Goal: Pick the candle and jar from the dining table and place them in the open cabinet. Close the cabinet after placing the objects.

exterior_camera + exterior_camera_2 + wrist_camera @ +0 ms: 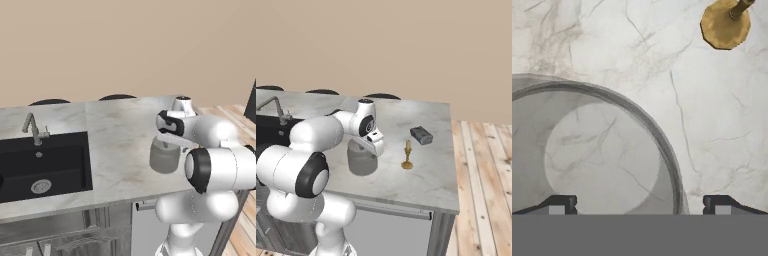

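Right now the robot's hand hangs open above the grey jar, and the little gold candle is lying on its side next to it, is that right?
Not quite: the candle stands upright on its round base, as the right base view shows. The rest holds: the gripper hangs open over the jar, with the candle beside it on the dining table.

A plain beige wall [125,45] rises behind the long pale grey-veined marble surface [426,175]. Just past that surface's far edge, against the wall, show the dark rounded tops of stools [116,97]. Light wooden plank floor [481,200] lies to its right. Below its front edge are grey panelled cabinet fronts [75,235].
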Motion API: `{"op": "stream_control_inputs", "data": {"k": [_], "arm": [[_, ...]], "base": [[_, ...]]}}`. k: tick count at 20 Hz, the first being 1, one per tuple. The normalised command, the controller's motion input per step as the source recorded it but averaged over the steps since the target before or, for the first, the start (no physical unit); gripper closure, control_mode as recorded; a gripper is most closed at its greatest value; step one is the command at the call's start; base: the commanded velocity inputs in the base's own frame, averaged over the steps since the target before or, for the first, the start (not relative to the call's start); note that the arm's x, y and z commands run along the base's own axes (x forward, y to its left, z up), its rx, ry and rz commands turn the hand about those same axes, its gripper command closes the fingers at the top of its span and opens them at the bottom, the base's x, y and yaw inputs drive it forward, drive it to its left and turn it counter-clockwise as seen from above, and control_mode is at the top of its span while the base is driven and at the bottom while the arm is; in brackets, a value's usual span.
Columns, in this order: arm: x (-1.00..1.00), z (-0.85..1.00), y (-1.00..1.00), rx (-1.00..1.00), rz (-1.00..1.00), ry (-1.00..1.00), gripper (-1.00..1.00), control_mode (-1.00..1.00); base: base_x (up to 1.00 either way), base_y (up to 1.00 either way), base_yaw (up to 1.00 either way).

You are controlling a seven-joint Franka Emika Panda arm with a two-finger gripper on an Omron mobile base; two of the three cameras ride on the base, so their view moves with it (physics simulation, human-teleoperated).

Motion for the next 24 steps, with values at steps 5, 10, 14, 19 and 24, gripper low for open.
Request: {"op": "stream_control_inputs", "data": {"k": [5,10,14,19,24], "arm": [[0.14,-0.16,0.0,0.0,0.0,0.0,-1.0,-1.0],[0.19,-0.04,0.0,0.0,0.0,0.0,-1.0,-1.0],[0.16,-0.03,0.0,0.0,0.0,0.0,-1.0,-1.0],[0.02,-0.16,0.0,0.0,0.0,0.0,-1.0,-1.0],[0.0,-0.42,0.0,0.0,0.0,0.03,-1.0,-1.0]], "base": [[0.0,0.0,0.0],[0.0,0.0,0.0],[0.0,0.0,0.0],[0.0,0.0,0.0],[0.0,0.0,0.0]]}}
